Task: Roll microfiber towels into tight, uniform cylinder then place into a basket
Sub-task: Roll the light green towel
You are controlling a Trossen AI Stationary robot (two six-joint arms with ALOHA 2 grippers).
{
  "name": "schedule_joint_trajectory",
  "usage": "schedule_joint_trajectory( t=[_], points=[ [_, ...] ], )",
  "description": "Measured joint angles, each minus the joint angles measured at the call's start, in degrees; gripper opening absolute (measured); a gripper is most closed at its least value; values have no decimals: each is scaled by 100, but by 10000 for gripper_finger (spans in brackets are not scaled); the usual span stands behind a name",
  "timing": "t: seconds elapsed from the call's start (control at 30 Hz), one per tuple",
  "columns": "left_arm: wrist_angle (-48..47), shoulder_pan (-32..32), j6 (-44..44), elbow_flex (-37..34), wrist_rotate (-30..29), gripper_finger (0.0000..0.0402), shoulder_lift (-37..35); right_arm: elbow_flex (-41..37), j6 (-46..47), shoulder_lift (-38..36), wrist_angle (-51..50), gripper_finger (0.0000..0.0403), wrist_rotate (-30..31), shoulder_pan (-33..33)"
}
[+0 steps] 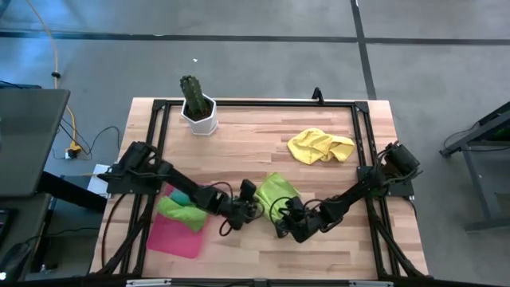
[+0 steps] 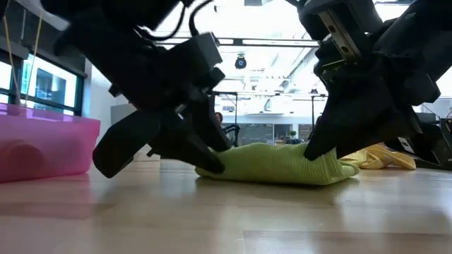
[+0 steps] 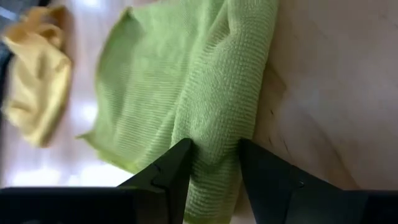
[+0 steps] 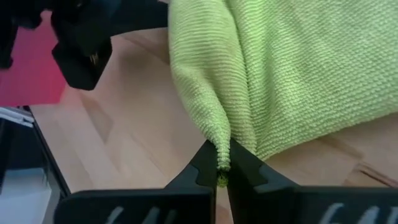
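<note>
A lime green towel (image 1: pixel 277 190) lies on the table's near middle with one edge folded into a thick ridge (image 3: pixel 230 81). My left gripper (image 1: pixel 253 206) is at that ridge's left end and my right gripper (image 1: pixel 285 223) at the towel's near corner, the left part open around the cloth and the right shut on it. The pink basket (image 1: pixel 171 239) lies flat at the near left, with a green towel (image 1: pixel 179 211) and a teal towel (image 1: pixel 182 195) on its far part. A crumpled yellow towel (image 1: pixel 320 146) rests at the far right. My left gripper has the towel's folded ridge (image 3: pixel 214 168) between its two fingers, several layers thick and filling the gap. The fingers slant down from the table's left and lie along the ridge. The towel stays on the table. My right gripper pinches a gathered corner of the towel (image 4: pixel 222 163) between its two fingertips, only at their free ends. The fingers slant down from the table's near right. The cloth fans out from the pinch and rests on the table (image 2: pixel 282 164).
A white pot with a cactus (image 1: pixel 198 108) stands at the far left. A black frame (image 1: pixel 362 151) runs along the table's edges. Bare wood lies between the lime green towel and the pot.
</note>
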Motion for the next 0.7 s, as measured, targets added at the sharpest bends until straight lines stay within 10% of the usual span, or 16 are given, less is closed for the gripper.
schedule_joint_trajectory(
  t=[0.43, 0.7],
  points=[
    [-431, 396, -1450, 32, 2022, 16, -19, 0, -881, 0, 101, 48, -448, -4],
    [-662, 460, -4264, 14, 5230, 13, 7, 0, -2481, -172, 328, 102, -995, -63]
  ],
)
